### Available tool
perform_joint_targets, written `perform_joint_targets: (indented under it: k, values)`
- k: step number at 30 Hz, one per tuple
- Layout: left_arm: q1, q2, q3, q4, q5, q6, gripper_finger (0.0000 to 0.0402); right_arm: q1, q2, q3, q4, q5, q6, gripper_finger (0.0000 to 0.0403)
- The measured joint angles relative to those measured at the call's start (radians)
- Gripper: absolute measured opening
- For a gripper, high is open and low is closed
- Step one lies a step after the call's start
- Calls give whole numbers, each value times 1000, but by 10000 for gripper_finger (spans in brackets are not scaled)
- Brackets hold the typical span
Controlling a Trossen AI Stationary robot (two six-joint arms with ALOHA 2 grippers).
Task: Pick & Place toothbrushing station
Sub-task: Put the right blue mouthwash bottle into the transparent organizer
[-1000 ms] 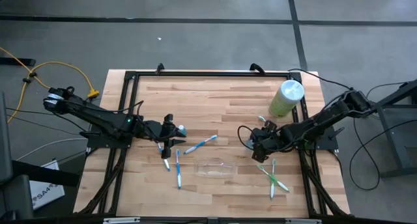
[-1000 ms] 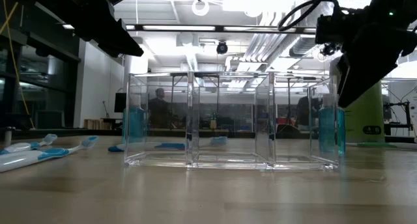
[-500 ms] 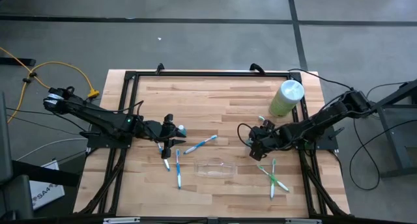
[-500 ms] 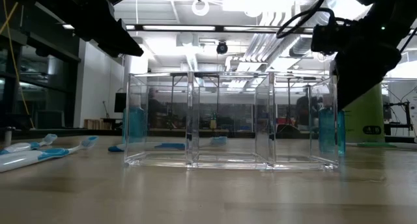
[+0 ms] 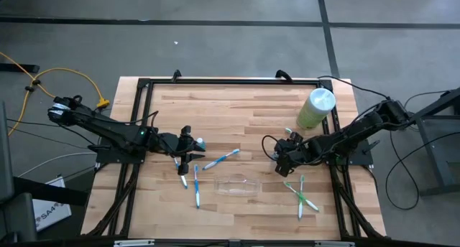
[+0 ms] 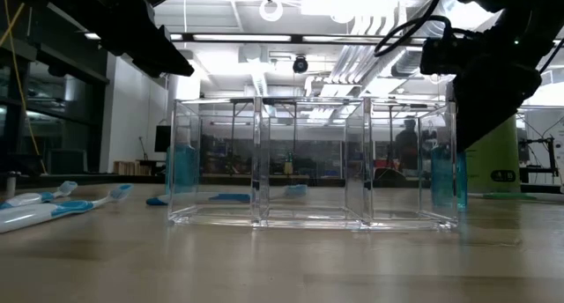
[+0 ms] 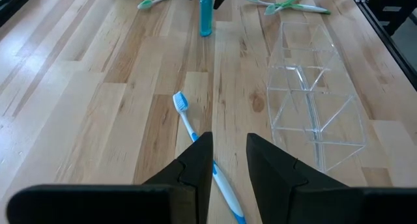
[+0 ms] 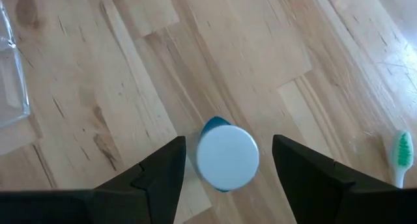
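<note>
The clear tray (image 5: 237, 184) stands on the table's near middle; it also shows in the low view (image 6: 313, 162) and the left wrist view (image 7: 313, 100). A teal container with a white cap (image 8: 227, 157) stands upright on the table. My right gripper (image 8: 228, 178) is open above it, one finger on each side, apart from it. My left gripper (image 7: 228, 159) is open above a blue toothbrush (image 7: 195, 136) that lies flat on the table; it stands left of the tray in the high view (image 5: 191, 156). A second teal container (image 5: 200, 142) stands by it.
A tall pale-green cylinder (image 5: 316, 107) stands at the far right. Two more blue toothbrushes (image 5: 195, 186) lie left of the tray, and crossed green ones (image 5: 302, 193) lie right of it. A green toothbrush (image 8: 401, 155) lies near the right gripper.
My right gripper has moved a little toward the table's left and far edge, staying open over the teal container.
</note>
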Motion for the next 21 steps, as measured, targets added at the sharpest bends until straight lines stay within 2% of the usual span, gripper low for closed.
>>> perform_joint_targets:
  k: [21]
  values:
    - [0,0,0,0,-1,0,88,0,0,0,29,-18,0,98]
